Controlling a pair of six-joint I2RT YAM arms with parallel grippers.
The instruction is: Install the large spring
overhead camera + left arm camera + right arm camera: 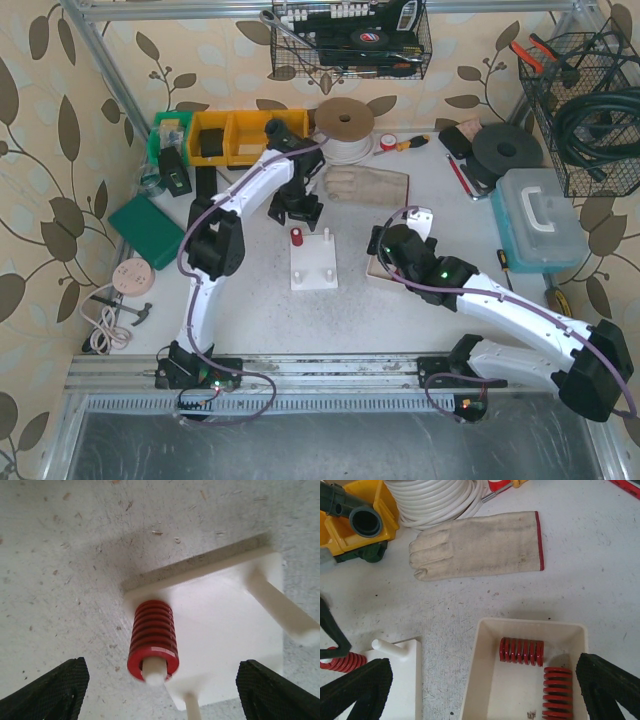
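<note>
The large spring (pixel 153 639), red and thick-coiled, sits upright over a white peg (pixel 154 671) at a corner of the white base (pixel 220 625). My left gripper (pixel 162 692) is open, and its black fingers (pixel 50 690) stand well apart on either side of the spring without touching it. From above, the spring (pixel 298 237) stands on the base (pixel 315 270) just below the left gripper (pixel 300 212). My right gripper (pixel 482 690) is open and holds nothing. It hovers over the cream tray (pixel 479 672), which holds two more red springs (pixel 521 651).
A work glove (pixel 367 184) and a coil of white cable (pixel 345 130) lie behind the base. Yellow bins (pixel 235 135) stand at the back left and a green case (pixel 147 228) at the left. A blue box (pixel 540 215) is at the right. Three more pegs (pixel 282 610) rise from the base.
</note>
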